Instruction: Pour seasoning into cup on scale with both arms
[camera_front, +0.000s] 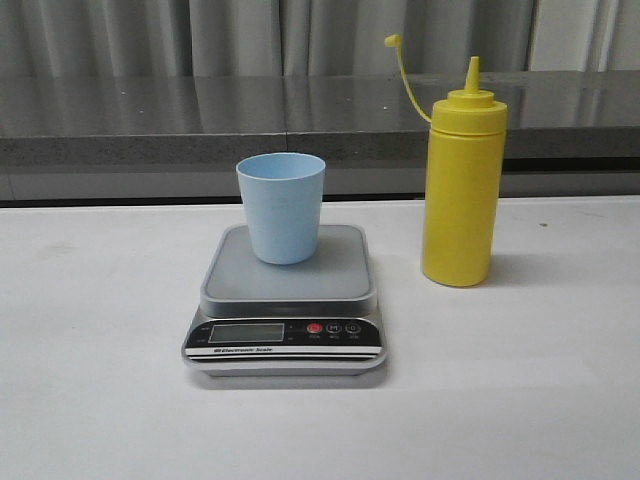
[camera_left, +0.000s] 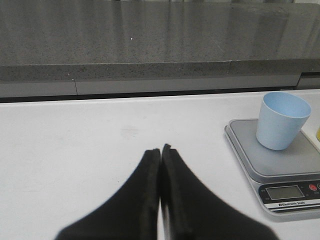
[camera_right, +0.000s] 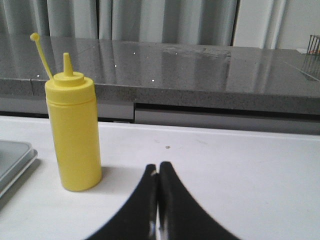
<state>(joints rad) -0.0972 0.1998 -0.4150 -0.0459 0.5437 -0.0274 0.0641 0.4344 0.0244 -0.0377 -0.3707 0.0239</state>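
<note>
Your white table (camera_front: 90, 330) carries the flat silver scale (camera_front: 285, 300); just right of it stands the smooth yellow bottle (camera_front: 461, 190), uncapped, and the tapered pale blue cup (camera_front: 282, 206) sits on the platform. Both wrist views show pressed-together black tips: left gripper (camera_left: 160, 150) well short of the cup, right gripper (camera_right: 158, 167) beside the bottle. The front view shows neither gripper.

so the flat silver-grey digital kitchen scale (camera_front: 285, 305) sits about mid-table on the white table (camera_front: 100, 400), display side toward the robot. the small pale blue plastic cup (camera_front: 282, 207) stands upright on its platform, toward the back. the tall yellow plastic squeeze bottle (camera_front: 461, 190) stands upright on the table just right of the scale, not touching it. a grey counter ledge (camera_front: 120, 120) runs behind everything.
</note>
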